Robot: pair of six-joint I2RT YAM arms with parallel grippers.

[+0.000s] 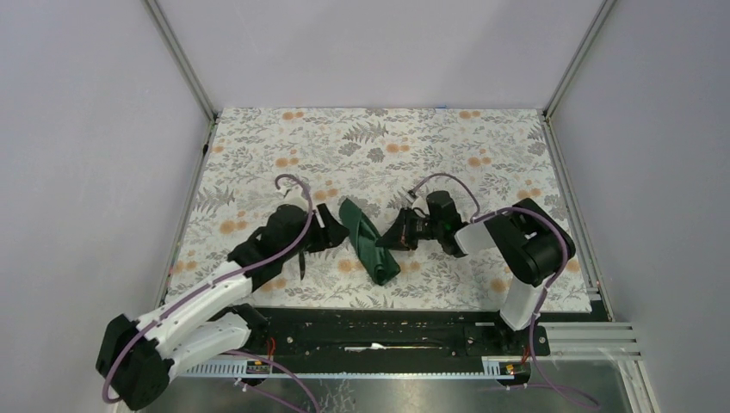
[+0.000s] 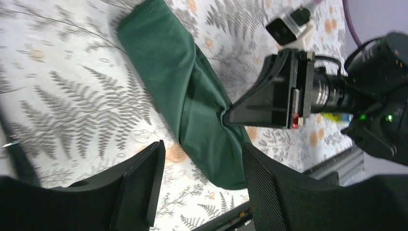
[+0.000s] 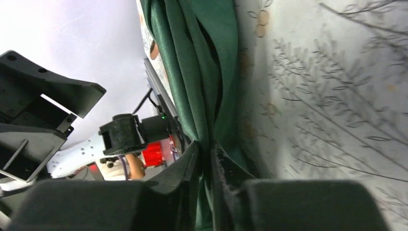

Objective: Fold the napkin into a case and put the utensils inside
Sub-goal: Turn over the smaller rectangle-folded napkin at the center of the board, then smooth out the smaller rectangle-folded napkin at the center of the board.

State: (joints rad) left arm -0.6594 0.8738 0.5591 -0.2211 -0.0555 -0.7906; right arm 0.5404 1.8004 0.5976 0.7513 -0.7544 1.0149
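**A:** Overhead view, and the floral tablecloth (image 1: 430,146) fills the middle of the frame; grey ferns, orange blossoms.

**B:** At its centre lies the napkin (image 1: 366,241); dark green, folded into a long narrow strip; it slants from upper left down to lower right.

**A:** The left gripper (image 2: 202,151) sits just left of the strip's upper half; fingers spread wide, released, grasping nothing.

**B:** The right gripper (image 3: 208,150) reaches in from the right of the frame; it's clenched on a fold along the napkin's right edge; its wrist view shows green fabric pinched between the two fingertips.
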